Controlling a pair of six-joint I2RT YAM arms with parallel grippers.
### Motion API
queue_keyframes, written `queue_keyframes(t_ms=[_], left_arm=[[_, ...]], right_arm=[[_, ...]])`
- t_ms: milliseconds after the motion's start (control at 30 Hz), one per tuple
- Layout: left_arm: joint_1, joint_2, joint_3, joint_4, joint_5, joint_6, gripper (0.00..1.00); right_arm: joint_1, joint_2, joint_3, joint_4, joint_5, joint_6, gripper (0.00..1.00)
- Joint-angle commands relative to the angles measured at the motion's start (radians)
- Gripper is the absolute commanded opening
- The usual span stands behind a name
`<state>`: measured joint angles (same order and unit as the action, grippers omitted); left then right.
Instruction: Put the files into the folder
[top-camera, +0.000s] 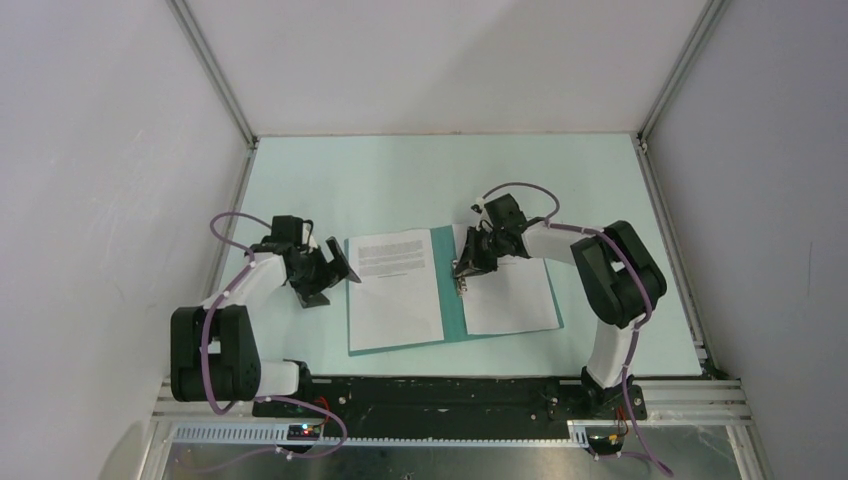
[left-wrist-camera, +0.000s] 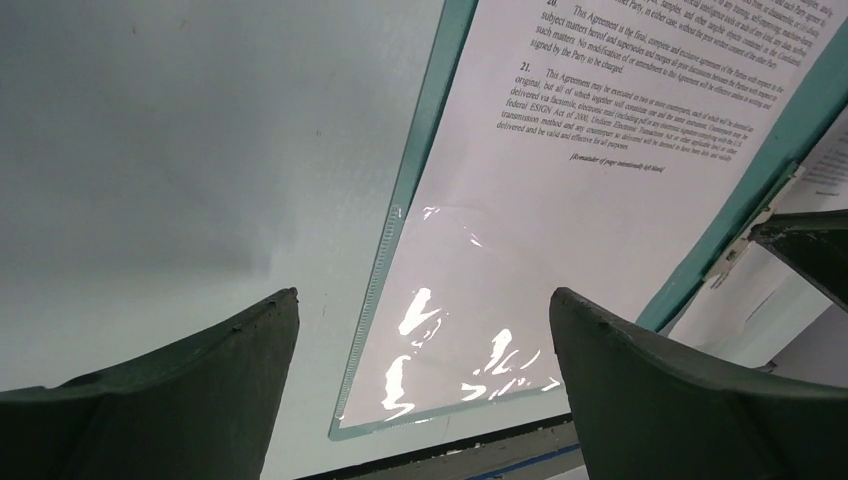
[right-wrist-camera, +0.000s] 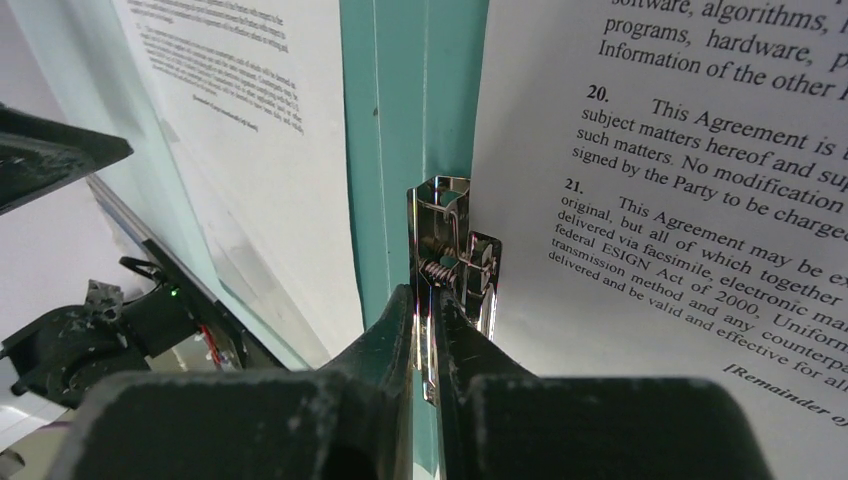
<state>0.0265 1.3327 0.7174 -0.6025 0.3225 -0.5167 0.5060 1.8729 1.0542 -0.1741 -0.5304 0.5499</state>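
Our right claw (right-wrist-camera: 425, 330) grips the metal clip (right-wrist-camera: 450, 240) on the spine of the folder (right-wrist-camera: 400, 100), which lies open on the worktop (top-camera: 400, 170) with files (top-camera: 395, 290) on both halves, so, left claw (left-wrist-camera: 422, 295) agape, we should tuck paper under before letting go.

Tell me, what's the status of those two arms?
Left gripper open beside folder. Right gripper shut on clip. Left sheet, right sheet on folder. Nothing blocking.

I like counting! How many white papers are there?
2. One paper is at the open folder's left half, the other on its right half beside the clip. Others might hide underneath.
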Motion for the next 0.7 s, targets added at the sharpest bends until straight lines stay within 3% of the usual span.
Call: queue_keyframes(t_ms=[0,467,667], left_arm=[[0.007,0.003,0.019,0.008,-0.002,0.035,1.0],[0.006,0.007,0.008,0.027,0.047,0.048,1.0],[0.006,-0.006,-0.016,0.088,0.137,0.033,1.0]], right_arm=[[-0.002,-0.089,0.006,0.033,-0.101,0.025,0.0],[-0.017,-0.157,0.006,0.034,-0.151,0.044,0.0],[-0.029,-0.175,0.007,0.033,-0.17,0.048,0.0]])
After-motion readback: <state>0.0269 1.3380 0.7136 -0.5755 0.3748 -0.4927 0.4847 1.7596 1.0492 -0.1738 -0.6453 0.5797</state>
